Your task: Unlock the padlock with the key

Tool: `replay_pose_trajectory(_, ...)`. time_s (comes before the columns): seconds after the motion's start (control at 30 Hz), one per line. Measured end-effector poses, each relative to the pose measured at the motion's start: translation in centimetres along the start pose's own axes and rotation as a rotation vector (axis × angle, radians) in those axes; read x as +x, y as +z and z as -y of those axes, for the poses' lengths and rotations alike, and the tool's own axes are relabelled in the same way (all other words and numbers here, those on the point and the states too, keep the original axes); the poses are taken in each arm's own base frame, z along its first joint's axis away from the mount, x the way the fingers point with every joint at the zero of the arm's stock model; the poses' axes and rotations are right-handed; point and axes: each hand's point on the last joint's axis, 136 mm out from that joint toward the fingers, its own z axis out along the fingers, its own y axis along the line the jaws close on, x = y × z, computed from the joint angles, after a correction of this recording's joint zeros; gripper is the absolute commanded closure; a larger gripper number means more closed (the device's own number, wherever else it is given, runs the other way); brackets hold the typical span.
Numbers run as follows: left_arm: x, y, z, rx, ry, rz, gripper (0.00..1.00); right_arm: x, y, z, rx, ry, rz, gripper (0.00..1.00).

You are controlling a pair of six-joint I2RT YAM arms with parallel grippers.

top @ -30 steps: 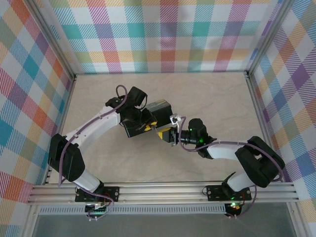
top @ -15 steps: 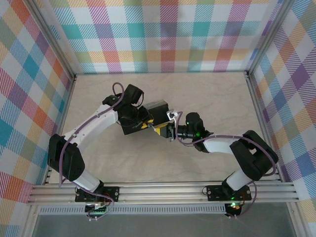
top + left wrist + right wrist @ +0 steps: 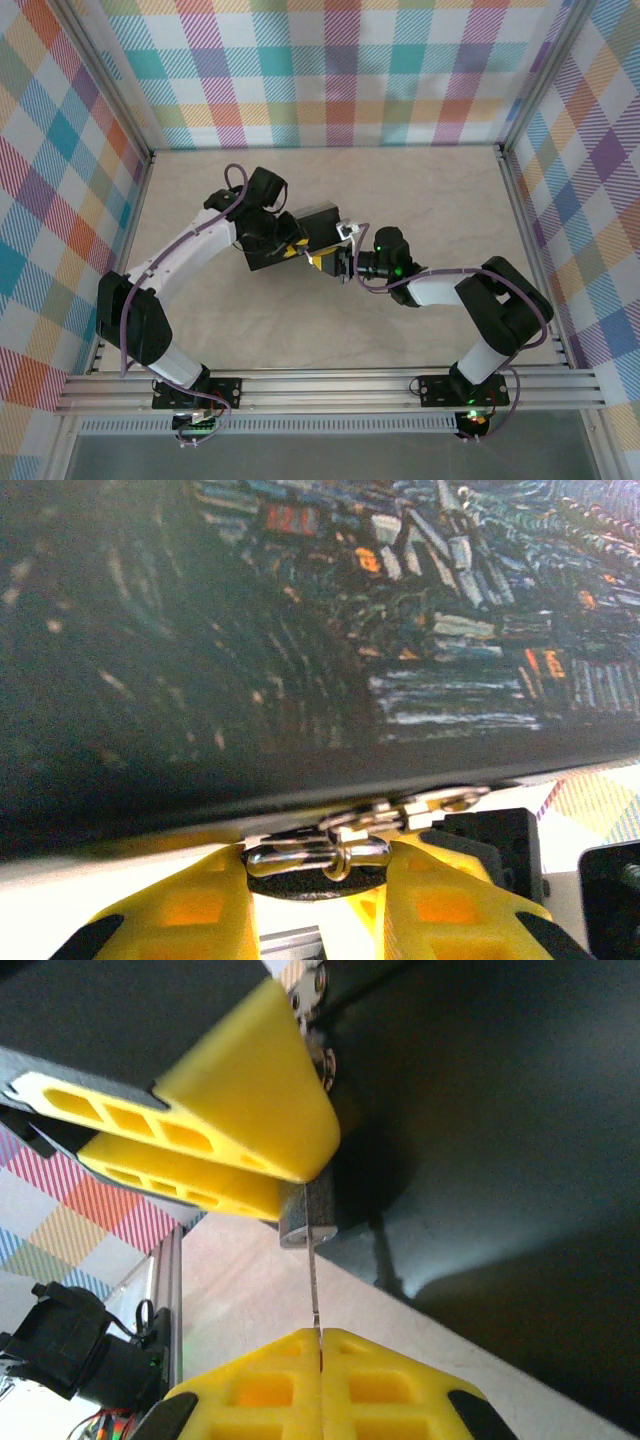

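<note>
The small dark padlock hangs from the metal hasp of the black box with the night-sky lid. My left gripper is shut on the padlock, with a yellow finger on each side of it. In the right wrist view the padlock's grey underside sticks out below the left gripper's fingers. The thin grey key runs straight up into that underside. My right gripper is shut on the key's other end. From above, the left gripper and right gripper meet at the box.
The box sits mid-table on the beige tabletop. Checked walls close in the back and both sides, with aluminium rails along their feet. Both arm bases stand on the near rail.
Both grippers and the box have shifted a little up and to the left. The right arm has folded in closer behind its gripper. Both grips are unchanged.
</note>
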Motion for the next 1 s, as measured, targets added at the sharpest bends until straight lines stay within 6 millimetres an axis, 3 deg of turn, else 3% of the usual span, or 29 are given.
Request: replay_pose_trajectory(1.0,-0.2,0.2,0.4,0.024,-0.032,-0.010,0.94,-1.6,1.0,0.0,-0.072,0.083,0.057,0.93)
